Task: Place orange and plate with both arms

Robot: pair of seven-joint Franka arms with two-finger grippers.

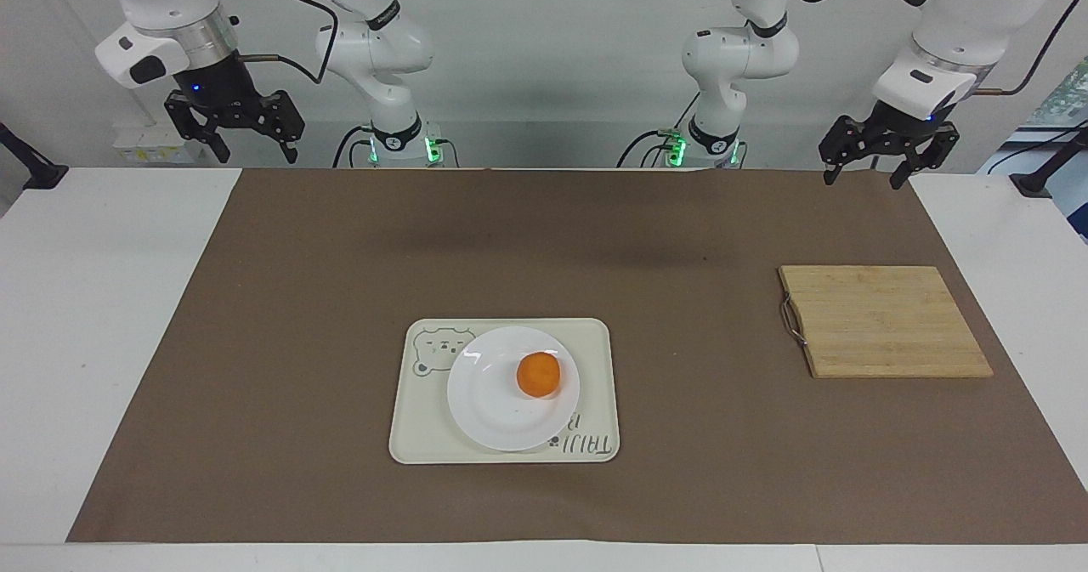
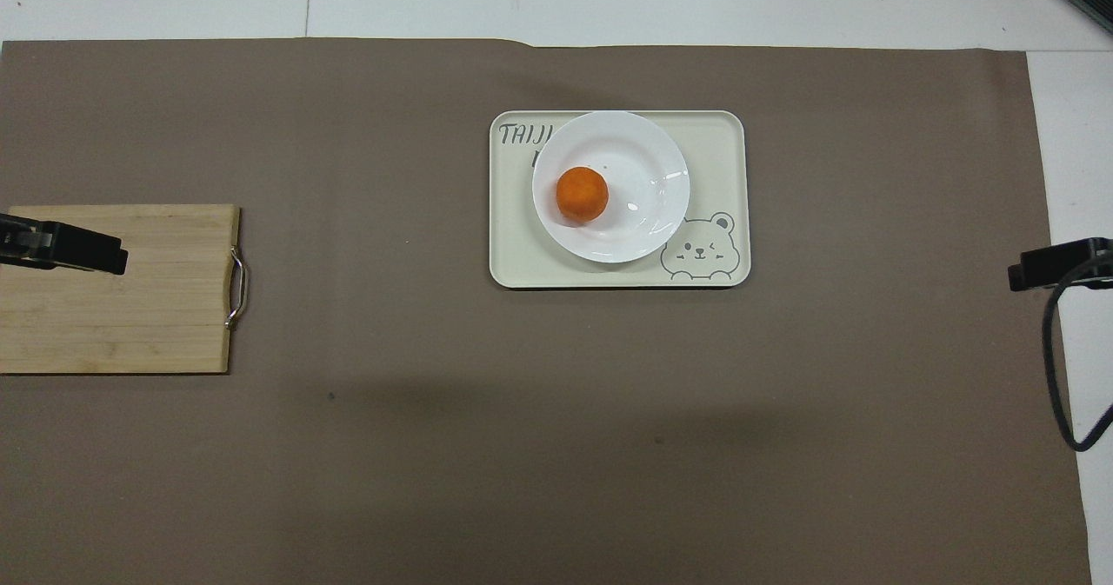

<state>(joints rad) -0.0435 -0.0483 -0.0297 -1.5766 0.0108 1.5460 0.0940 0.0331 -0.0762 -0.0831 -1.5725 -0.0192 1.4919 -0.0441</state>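
Overhead, left hand (image 1: 867, 171) seemingly open, right hand (image 1: 249, 137) open, empty

The cream tray (image 2: 722, 142) bears the lettering "TAIJI", partly covered by the plate (image 2: 643, 150).

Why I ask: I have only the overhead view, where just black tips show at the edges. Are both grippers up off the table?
Observer: Yes. The left gripper hangs high in the air, well clear of the cutting board that it overlaps in your view.
Operator: And the right one?
Observer: The right gripper is also up high, at the right arm's end of the table, with its fingers apart and nothing in them.
Operator: Is the left one open too?
Observer: Yes, its fingers are apart and it holds nothing.
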